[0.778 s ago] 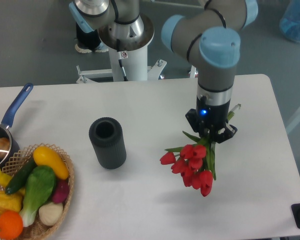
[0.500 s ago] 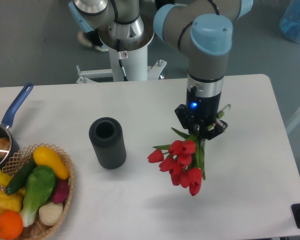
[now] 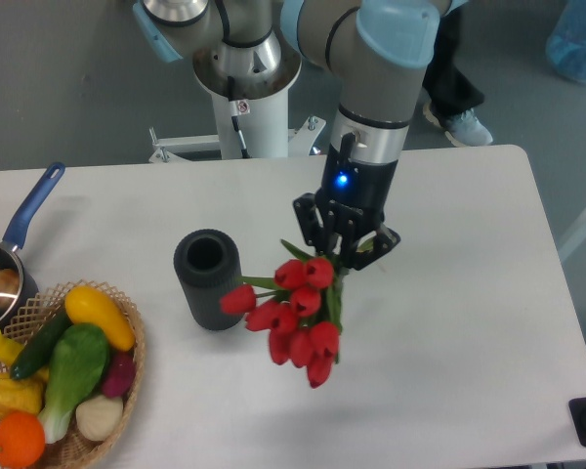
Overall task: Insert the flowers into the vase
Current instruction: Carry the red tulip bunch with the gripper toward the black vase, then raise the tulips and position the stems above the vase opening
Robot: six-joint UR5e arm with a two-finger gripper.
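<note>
Overhead, the white desk [image 3: 469, 322] carried everything, and one grey and blue arm [image 3: 376, 88] reached down over its middle, its tool [image 3: 342, 239] clenched on the green stems of the flowers [image 3: 293, 313]. That bunch hung above the desk surface, its long axis tilted, stems up at the tool and the red heads pointing down and toward the near-left; about ten blooms could be counted, though some overlapped. One vase [image 3: 210, 278], dark grey and ribbed, stood upright just left of the bunch with its round mouth open upward, and the leftmost bloom appeared in front of its right side; whether they touched could not be told. At the near-left corner sat one wicker basket [image 3: 127, 391] of vegetables, among them a yellow squash, a dark cucumber and an orange fruit, well apart from the flowers. Behind it at the left edge lay one saucepan [image 3: 24, 220] with a blue handle.
</note>
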